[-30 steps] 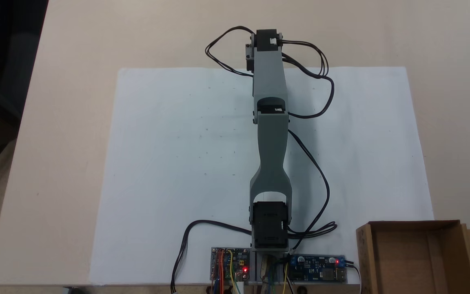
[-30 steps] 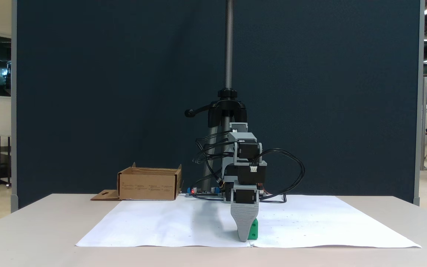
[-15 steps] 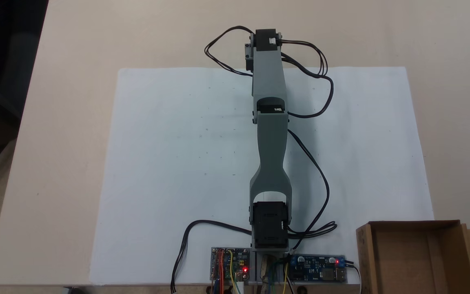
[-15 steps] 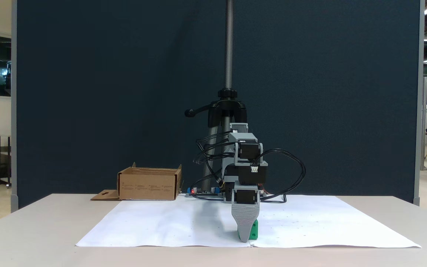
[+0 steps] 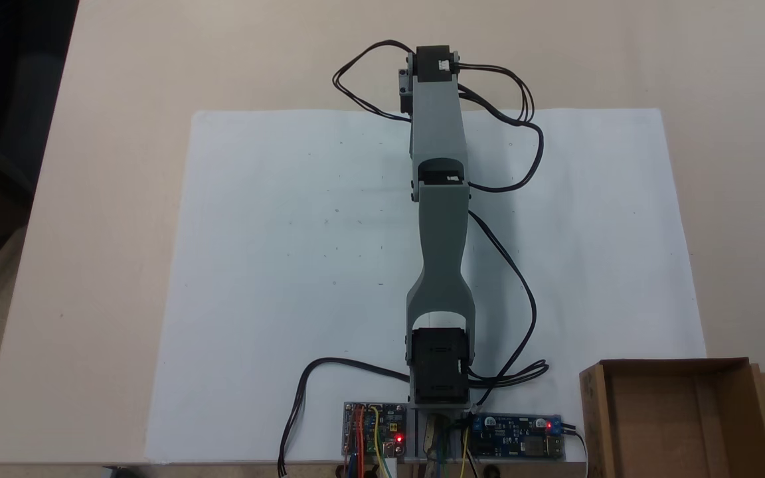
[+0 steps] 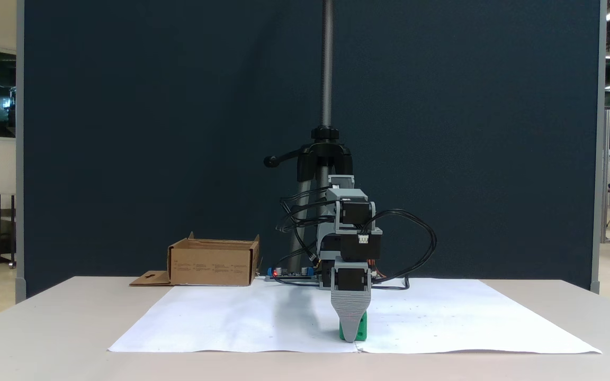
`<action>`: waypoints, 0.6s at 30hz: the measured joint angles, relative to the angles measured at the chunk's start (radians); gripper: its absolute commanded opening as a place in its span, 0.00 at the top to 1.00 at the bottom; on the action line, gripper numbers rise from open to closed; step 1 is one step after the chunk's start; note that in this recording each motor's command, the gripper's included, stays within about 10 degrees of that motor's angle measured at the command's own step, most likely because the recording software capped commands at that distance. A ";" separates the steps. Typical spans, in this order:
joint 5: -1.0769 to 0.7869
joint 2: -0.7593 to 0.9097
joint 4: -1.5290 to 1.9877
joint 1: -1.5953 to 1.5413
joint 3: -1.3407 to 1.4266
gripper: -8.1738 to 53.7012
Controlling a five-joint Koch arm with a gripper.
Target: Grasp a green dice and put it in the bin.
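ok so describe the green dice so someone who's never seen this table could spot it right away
In a fixed view from table level, find the white paper sheet on the pale table and follow its near edge to the grey arm's gripper. The green dice sits on the paper right behind that grey tip, partly hidden by it. It is the one bright green thing there; the brown bin stands far back to the left.

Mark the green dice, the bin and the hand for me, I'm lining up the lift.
green dice (image 6: pixel 361 331): side-on fixed view, green face right of the grey finger.
bin (image 5: pixel 594 418): top-down fixed view, its left cardboard wall.
hand (image 6: pixel 351 336): side-on fixed view, tip of the grey finger in front of the dice.
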 measured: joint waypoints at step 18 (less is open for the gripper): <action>0.000 0.477 0.029 0.416 0.043 0.67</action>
